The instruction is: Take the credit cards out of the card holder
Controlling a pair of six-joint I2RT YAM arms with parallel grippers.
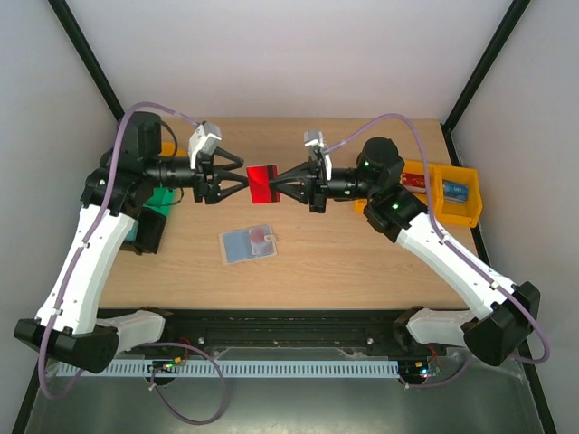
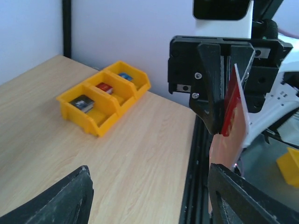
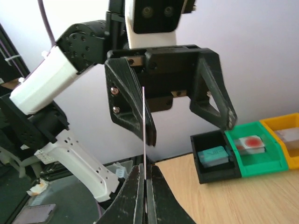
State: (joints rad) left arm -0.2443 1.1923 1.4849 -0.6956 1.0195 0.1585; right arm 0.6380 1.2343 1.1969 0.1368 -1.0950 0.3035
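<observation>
Mid-air handover pose above the counter [image 1: 362,262]. The right claw [image 1: 279,183] is pinched tight on the red credit card [image 1: 264,183], gripping it by one end so it stands on edge between the two arms. The left claw [image 1: 246,177] faces it with jaws wide, straddling the card's free end. The card sits close to one left finger; can't tell if they touch.

My read: only the right claw is carrying the card. An end grip leaves most of the card free for the other claw, which makes sense for something this thin.

The card holder [image 1: 246,244] lies open on the counter, blue side up, nearer the arm bases and well apart from both claws. There's a bit of red on it, either another card or the tab; can't tell.

The next move is likely closing the left claw on the red card. Slip risk: only a thin strip is clamped.

Yellow bins [image 1: 457,194] sit at the counter's right edge, uninvolved.
</observation>
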